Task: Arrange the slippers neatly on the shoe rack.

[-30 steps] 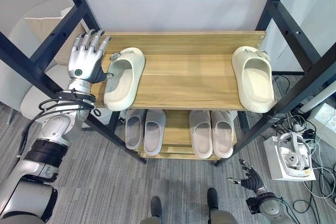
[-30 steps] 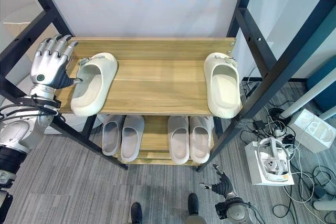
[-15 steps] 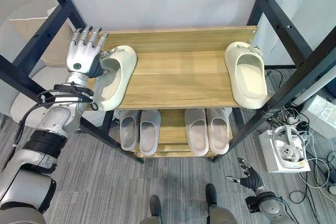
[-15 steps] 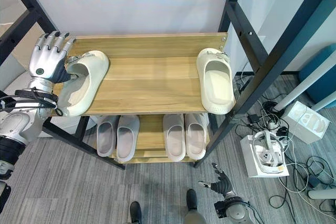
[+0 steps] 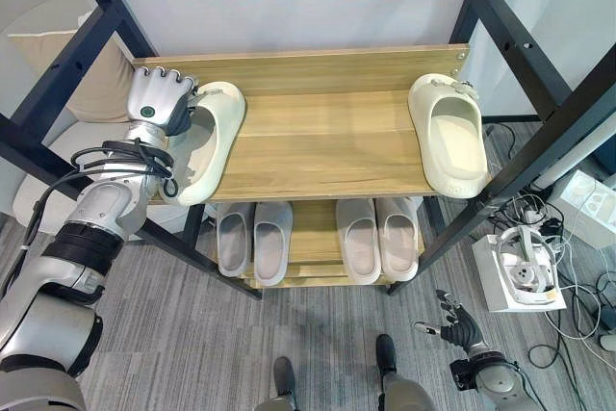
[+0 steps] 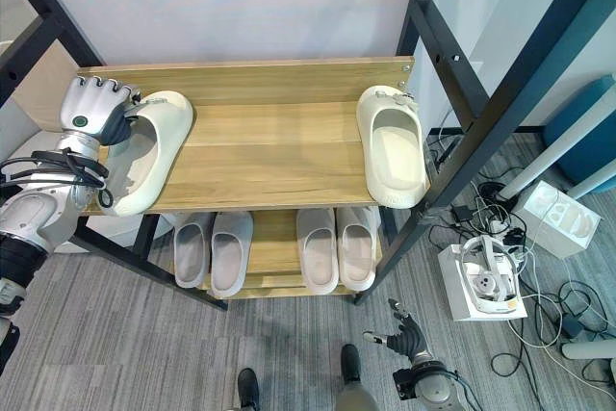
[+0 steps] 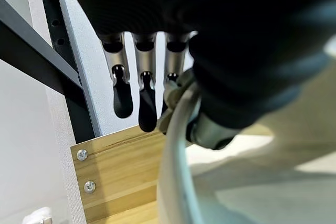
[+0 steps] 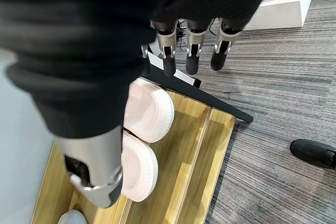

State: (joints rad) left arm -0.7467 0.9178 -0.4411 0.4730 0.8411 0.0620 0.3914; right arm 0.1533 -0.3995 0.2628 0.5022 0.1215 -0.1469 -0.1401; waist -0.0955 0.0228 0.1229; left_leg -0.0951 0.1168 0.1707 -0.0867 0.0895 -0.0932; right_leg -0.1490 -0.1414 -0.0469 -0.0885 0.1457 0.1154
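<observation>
Two cream slippers lie on the top shelf [image 5: 327, 146] of the wooden shoe rack. The left cream slipper [image 5: 207, 141] sits at the shelf's left end, its heel hanging over the front edge. My left hand [image 5: 159, 98] is at its outer side, fingers [image 7: 147, 103] curled over its rim [image 7: 176, 145] and thumb inside. The right cream slipper [image 5: 448, 137] rests alone at the right end, toe to the wall. Two pairs of grey slippers [image 5: 252, 240] [image 5: 377, 238] stand on the lower shelf. My right hand [image 5: 454, 327] hangs open low by the floor.
Black frame posts [image 5: 525, 50] cross in front of both ends of the rack. A white box with a device [image 5: 520, 271] and cables lie on the carpet to the right. A pale cushioned seat [image 5: 53, 55] stands left of the rack.
The left hand's fingers, straight and upright a second ago, have curled down onto the left cream slipper's edge. The camera has shifted, so the whole rack sits further left in view.
</observation>
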